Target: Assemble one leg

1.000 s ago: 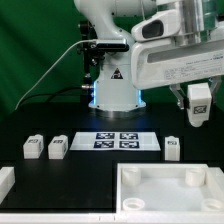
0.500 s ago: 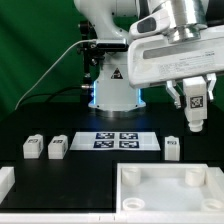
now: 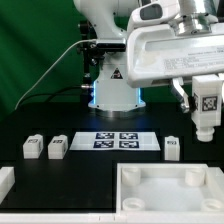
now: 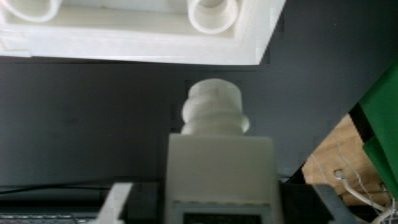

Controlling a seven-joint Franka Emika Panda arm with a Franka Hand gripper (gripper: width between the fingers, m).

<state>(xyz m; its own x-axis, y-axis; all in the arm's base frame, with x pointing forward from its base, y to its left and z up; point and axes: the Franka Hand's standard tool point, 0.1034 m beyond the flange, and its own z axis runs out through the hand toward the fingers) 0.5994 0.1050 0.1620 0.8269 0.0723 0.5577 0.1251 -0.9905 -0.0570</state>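
My gripper is shut on one leg, a small white block with a black-and-white tag, and holds it upright in the air at the exterior view's right. It is above and behind the white tabletop. In the wrist view the held leg points its rounded peg end toward the tabletop, whose corner holes show. Three more legs lie on the black table: two at the exterior view's left and one below the gripper.
The marker board lies in the middle of the table in front of the robot base. A white part sits at the front left edge. A green wall edge shows in the wrist view.
The gripper has moved toward the exterior view's right and slightly down, still carrying the leg. The legs on the table have not moved.
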